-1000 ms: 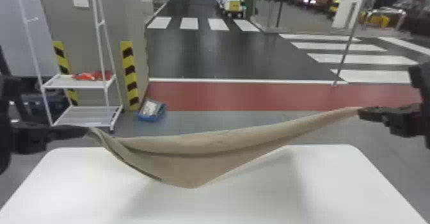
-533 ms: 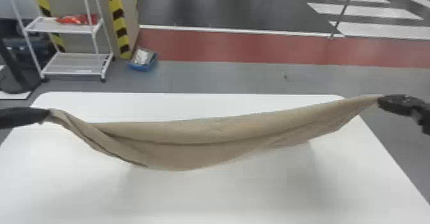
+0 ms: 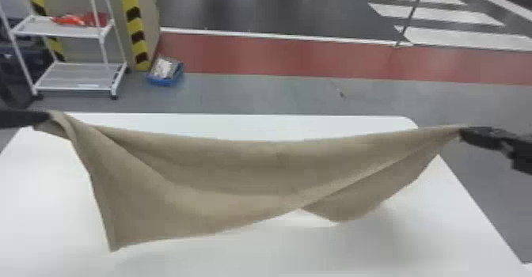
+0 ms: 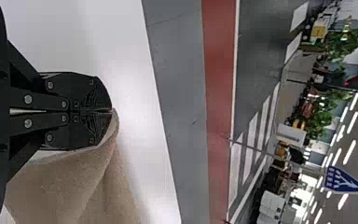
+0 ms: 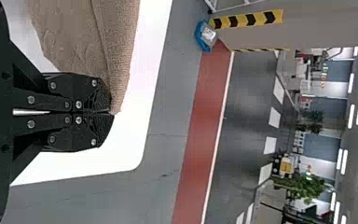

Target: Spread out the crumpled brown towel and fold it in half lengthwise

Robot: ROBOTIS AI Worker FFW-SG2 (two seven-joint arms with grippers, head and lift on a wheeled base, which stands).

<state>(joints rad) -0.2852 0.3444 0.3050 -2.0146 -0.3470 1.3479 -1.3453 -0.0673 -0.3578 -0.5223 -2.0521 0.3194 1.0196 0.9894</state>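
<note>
1. With our left gripper [image 4: 111, 111], we are clenching a bunched upper corner of the brown towel [image 3: 253, 169], cloth folding over its tips.
2. With our right gripper [image 5: 111, 112], we are pinching the opposite upper corner, its tips closed on the cloth.
3. Between them, the towel is hanging above the white table [image 3: 447, 224], its top edge sagging slightly. We are probably holding the corners wide so that the weight is pulling out creases. One lower corner is pointing down on our left; a second flap is drooping behind, towards our right. We cannot tell whether either is touching the tabletop. The lengthwise fold is still awaiting us.
4. Beyond the table, grey flooring [image 3: 277, 94] is meeting a red strip [image 3: 316, 58], with white crosswalk stripes [image 3: 435, 15] lying farther off.
5. To our left, a white wire-frame shelf rack [image 3: 79, 76] is standing near a blue bin [image 3: 164, 81] and a yellow-and-black striped guard [image 3: 136, 27].
</note>
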